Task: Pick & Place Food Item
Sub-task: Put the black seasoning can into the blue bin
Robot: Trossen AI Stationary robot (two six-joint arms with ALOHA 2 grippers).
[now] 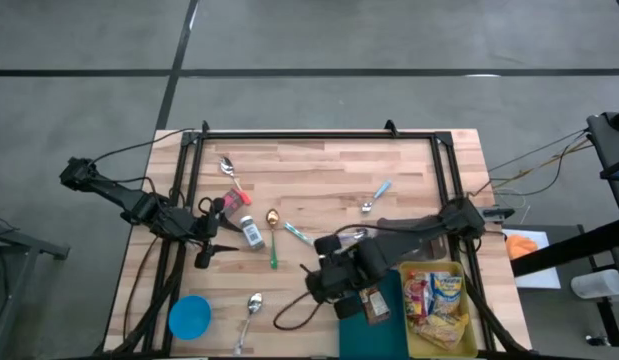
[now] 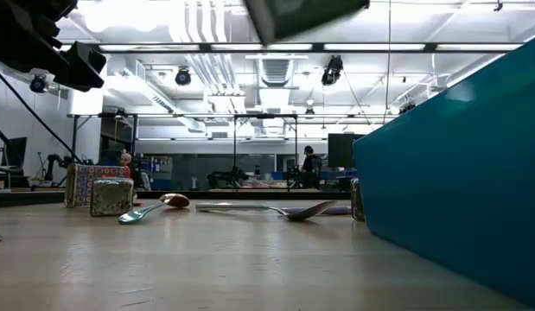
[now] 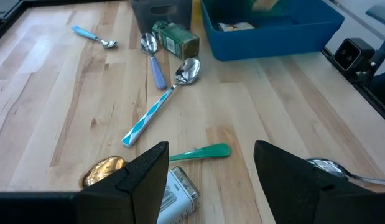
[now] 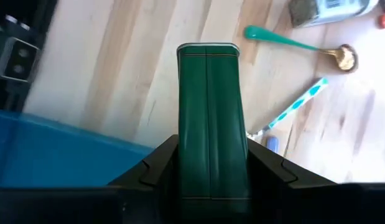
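Wooden table (image 1: pixel 319 165) fills the high view, with a grey floor around it. The green tin (image 4: pixel 209 118) sits clamped upright between the fingers of the right end effector (image 1: pixel 341 280), which is closed on the tin's sides and holds it clear of the table. Just beside that end effector lies the blue bin (image 1: pixel 389 322), its near wall showing in the right wrist view; beyond it sits a yellow bin (image 1: pixel 471 300) of packets. On the table ahead of the tin lie a green spoon (image 4: pixel 285 42) and a striped spoon (image 4: pixel 298 102).

By my judgement the carry step is in hand: the tin is lifted but not yet over the blue bin. The next move calls for shifting the right end effector across the bin's wall, lowering, then spreading the fingers.

The left end effector (image 3: pixel 208 180) waits well apart, fingers parted and holding nothing, with a small jar (image 3: pixel 176 196) right at its fingers and a gold spoon (image 3: pixel 105 169) just beside it.
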